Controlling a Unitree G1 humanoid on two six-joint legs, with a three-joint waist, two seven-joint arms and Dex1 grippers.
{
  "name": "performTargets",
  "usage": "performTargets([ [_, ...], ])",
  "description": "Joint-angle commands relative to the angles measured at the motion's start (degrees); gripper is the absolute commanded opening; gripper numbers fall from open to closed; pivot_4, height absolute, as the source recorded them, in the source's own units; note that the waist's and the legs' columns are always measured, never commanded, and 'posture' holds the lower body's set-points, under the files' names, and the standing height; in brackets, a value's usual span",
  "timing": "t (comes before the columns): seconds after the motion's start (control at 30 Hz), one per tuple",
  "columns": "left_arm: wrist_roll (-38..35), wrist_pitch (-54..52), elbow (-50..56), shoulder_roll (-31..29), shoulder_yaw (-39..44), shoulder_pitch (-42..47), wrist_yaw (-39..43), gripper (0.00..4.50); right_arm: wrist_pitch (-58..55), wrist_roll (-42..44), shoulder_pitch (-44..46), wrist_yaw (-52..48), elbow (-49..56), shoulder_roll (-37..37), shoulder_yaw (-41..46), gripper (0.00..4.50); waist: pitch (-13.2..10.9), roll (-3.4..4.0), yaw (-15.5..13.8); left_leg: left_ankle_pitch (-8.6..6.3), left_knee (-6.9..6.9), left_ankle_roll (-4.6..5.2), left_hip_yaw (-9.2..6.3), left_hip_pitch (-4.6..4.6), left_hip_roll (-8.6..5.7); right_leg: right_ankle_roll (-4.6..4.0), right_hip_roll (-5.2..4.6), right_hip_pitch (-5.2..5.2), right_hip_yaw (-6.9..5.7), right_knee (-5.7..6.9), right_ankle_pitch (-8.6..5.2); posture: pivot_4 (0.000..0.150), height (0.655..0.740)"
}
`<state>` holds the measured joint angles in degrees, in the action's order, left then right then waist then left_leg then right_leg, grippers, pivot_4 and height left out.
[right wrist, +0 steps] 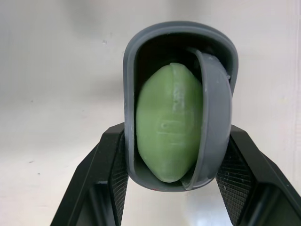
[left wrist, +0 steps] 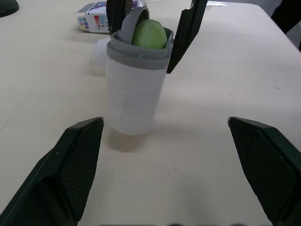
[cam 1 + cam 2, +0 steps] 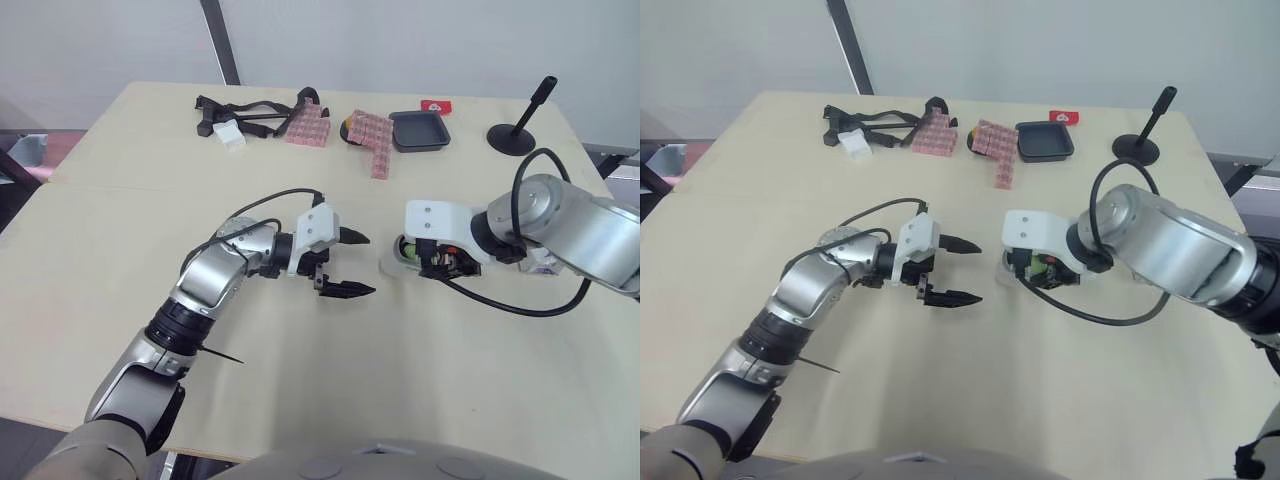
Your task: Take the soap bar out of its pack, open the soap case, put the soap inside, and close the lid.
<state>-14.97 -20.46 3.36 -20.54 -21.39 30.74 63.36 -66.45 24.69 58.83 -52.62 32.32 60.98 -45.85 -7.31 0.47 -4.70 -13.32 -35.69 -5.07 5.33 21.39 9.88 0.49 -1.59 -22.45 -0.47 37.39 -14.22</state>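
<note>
Progress first, from the head views: the left gripper [image 3: 370, 265] hangs spread wide and empty. Its fingertips aim at the soap case [image 3: 393, 260], which stands just ahead of them. The right gripper [image 3: 415, 258] reaches in from the case's far side and is clamped on its upper end.

From the left wrist, the case stands upright on the table [image 2: 211, 141], straight ahead of the parted fingers [image 2: 77, 165] and clear of both. The green soap [image 2: 149, 34] sits in its mouth, with the grey lid [image 2: 131, 21] raised beside it. Beyond the case lies the soap pack [image 2: 94, 21], flat on the table.

From the right wrist, the view runs straight down into the case. The soap fills the grey rim, and the lid stands partway across the opening, not seated. A black finger presses each outer side of the case.

I judge that unpacking, opening and loading are done. Only shutting the lid appears to be left.
</note>
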Motion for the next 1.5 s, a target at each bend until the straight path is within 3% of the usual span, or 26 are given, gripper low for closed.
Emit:
performTargets([
  [0.03, 2.0, 2.0, -0.6, 1.4, 0.0, 1.2, -2.7, 4.5, 1.0, -3.7, 2.0, -2.9, 0.8, -1.1, 0.2, 2.05, 0.0, 0.0, 0.0, 0.0, -0.01, 0.0, 0.0, 0.01, 0.0, 0.0, 0.01, 0.0, 0.01, 0.01, 0.0, 0.15, 0.7374],
  [0.6, 4.5, 2.2, -2.2, 5.4, -3.0, 2.7, -4.2, 4.5, 0.5, -10.0, 1.2, -8.6, 1.1, -5.6, -1.2, 2.05, 0.0, 0.01, 0.0, 0.01, -0.09, 0.01, 0.0, -0.02, 0.01, 0.0, 0.09, 0.01, 0.24, 0.14, 0.0, 0.15, 0.7374],
  [1.5, 6.6, 4.0, -4.8, 6.7, -3.9, 3.7, -4.4, 4.5, 1.2, -14.2, -0.8, -10.9, -0.3, -7.1, -0.8, 2.05, 0.0, 0.02, -0.1, 0.02, -0.2, 0.03, 0.01, -0.03, 0.01, 0.0, 0.19, 0.01, 0.52, 0.29, 0.0, 0.15, 0.7374],
])
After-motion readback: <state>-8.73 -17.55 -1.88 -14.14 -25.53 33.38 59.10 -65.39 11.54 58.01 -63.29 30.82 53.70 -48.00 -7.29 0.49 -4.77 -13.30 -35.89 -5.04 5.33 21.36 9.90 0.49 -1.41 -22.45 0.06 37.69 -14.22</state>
